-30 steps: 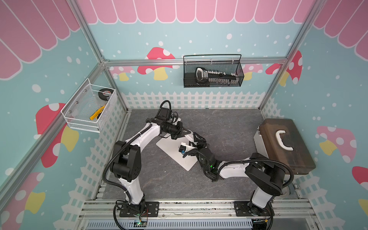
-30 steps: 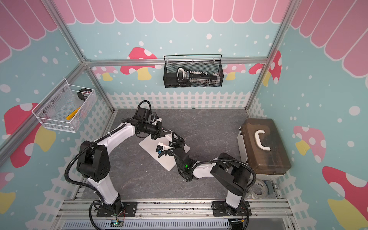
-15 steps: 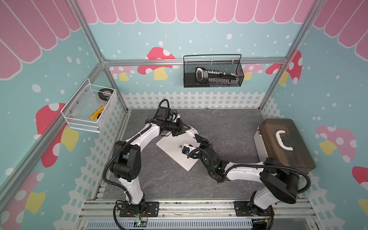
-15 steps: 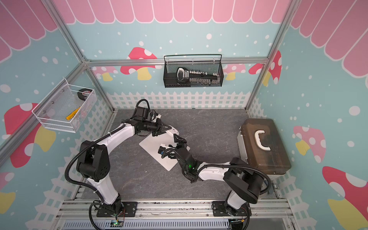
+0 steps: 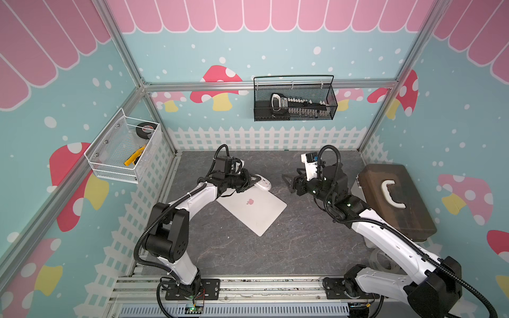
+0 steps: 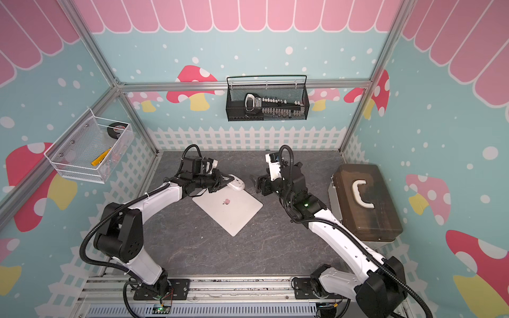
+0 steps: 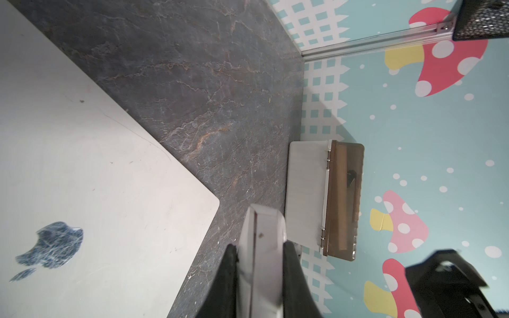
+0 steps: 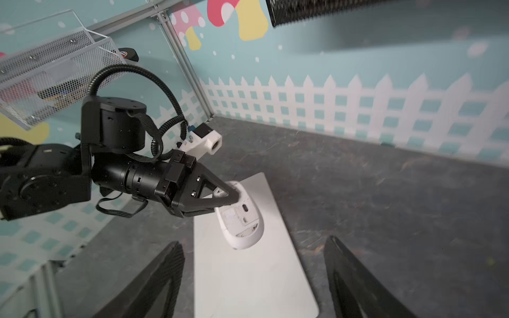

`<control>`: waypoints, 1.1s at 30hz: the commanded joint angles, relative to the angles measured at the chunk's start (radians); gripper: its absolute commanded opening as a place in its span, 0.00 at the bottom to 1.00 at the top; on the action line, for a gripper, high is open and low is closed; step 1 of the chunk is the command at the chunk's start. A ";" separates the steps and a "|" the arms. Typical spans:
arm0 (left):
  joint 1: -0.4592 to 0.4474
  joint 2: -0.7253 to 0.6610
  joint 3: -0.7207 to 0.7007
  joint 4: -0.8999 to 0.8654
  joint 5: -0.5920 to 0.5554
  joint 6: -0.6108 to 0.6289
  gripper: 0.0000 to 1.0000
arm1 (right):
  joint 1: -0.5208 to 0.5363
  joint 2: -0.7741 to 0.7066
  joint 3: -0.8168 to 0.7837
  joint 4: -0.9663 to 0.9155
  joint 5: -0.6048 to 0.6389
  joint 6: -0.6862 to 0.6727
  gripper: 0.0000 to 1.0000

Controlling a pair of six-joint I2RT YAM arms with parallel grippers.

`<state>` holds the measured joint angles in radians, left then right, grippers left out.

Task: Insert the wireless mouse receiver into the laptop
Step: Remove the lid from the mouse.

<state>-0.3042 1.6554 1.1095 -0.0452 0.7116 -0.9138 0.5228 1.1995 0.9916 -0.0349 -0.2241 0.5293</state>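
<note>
I have the laptop (image 5: 252,212) lying flat mid-table (image 5: 275,253), cornerwise to me. Over its far corner hangs the mouse (image 5: 264,184), clamped in my left gripper (image 5: 255,181). The case (image 5: 396,203) stands at the table's right edge. The wire basket (image 5: 294,111) hangs on the back wall, the mesh tray (image 5: 115,162) on the left wall.

**Four Lenses, One Scene**

Both top views look steeply down from high on the whole counter (image 5: 248,256). The left wrist view skims close over the laptop (image 7: 96,179); the right wrist view faces the left pincer (image 8: 234,196), sharing that laptop.
</note>
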 commanded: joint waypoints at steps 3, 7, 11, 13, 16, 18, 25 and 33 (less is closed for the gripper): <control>-0.050 -0.099 -0.131 0.344 -0.066 -0.074 0.00 | -0.053 0.065 -0.007 -0.101 -0.263 0.285 0.79; -0.075 -0.120 -0.212 0.464 -0.074 -0.119 0.00 | -0.061 0.100 -0.055 -0.011 -0.320 0.334 0.79; -0.094 -0.118 -0.271 0.574 -0.081 -0.171 0.00 | -0.060 0.145 -0.120 0.140 -0.379 0.412 0.79; -0.101 -0.114 -0.280 0.592 -0.084 -0.182 0.00 | -0.060 0.167 -0.142 0.180 -0.386 0.426 0.79; -0.101 -0.108 -0.283 0.617 -0.087 -0.196 0.00 | -0.060 0.195 -0.158 0.216 -0.377 0.436 0.79; -0.129 -0.102 -0.279 0.620 -0.085 -0.195 0.00 | -0.060 0.220 -0.159 0.245 -0.373 0.449 0.78; -0.147 -0.085 -0.280 0.631 -0.083 -0.198 0.00 | -0.060 0.262 -0.139 0.336 -0.373 0.494 0.76; -0.148 -0.088 -0.274 0.629 -0.087 -0.195 0.00 | -0.060 0.275 -0.126 0.350 -0.348 0.511 0.69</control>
<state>-0.4484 1.5692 0.8288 0.5304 0.6209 -1.0966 0.4652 1.4563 0.8444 0.2832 -0.5903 1.0122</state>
